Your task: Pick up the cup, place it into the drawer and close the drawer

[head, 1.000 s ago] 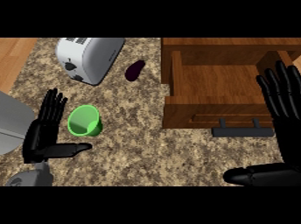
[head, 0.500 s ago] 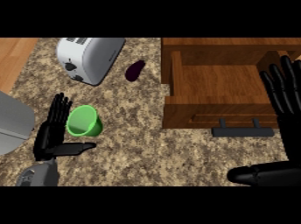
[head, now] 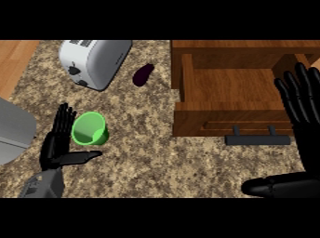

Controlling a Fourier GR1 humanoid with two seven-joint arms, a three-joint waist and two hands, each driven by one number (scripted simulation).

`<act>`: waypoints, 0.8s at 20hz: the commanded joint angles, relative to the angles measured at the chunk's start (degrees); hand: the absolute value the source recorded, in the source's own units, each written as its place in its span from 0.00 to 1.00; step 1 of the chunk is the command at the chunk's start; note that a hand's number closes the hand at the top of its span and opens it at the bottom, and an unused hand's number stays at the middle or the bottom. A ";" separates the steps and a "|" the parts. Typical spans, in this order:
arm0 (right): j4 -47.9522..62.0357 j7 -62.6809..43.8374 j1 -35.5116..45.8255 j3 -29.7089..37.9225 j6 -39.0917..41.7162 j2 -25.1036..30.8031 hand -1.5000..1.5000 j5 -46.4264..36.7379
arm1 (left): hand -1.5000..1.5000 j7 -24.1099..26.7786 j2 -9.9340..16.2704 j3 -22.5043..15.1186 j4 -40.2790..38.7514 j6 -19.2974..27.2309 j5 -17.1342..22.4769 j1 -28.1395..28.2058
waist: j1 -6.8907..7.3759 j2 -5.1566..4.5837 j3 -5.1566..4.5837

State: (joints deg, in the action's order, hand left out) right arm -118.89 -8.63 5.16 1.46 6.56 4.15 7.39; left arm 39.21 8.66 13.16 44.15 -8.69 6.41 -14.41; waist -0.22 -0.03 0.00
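A green cup (head: 89, 129) stands upright on the speckled counter (head: 163, 158), its mouth facing up. My left hand (head: 56, 144) stands open just to its left, fingers straight and thumb stretched out below the cup. The fingers are right beside the cup's rim; whether they touch it I cannot tell. A wooden drawer (head: 240, 95) stands pulled open at the upper right, dark handle (head: 257, 139) on its front. My right hand (head: 310, 121) is open over the drawer's right side, fingers up, thumb low near the picture's edge.
A white toaster (head: 90, 59) sits at the back left. A dark purple eggplant (head: 143, 75) lies between the toaster and the drawer. A grey metal object (head: 3, 128) fills the left edge beside my left hand. Wooden floor (head: 8, 60) shows beyond the counter's left side.
My left hand has moved right, closer to the cup's side. My right hand has shifted slightly right and down. The cup and drawer have not moved.
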 commanded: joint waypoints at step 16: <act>-2.13 0.98 -2.85 3.38 3.29 1.97 0.00 3.38 | 0.00 11.04 1.15 1.27 -21.34 -4.26 0.13 -10.22 | -0.24 -0.03 -0.02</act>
State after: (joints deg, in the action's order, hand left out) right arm -119.40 -8.24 4.12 2.32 8.21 4.65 8.65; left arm 50.78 10.72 14.21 23.70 -12.21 5.62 -23.13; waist -0.50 -0.12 -0.05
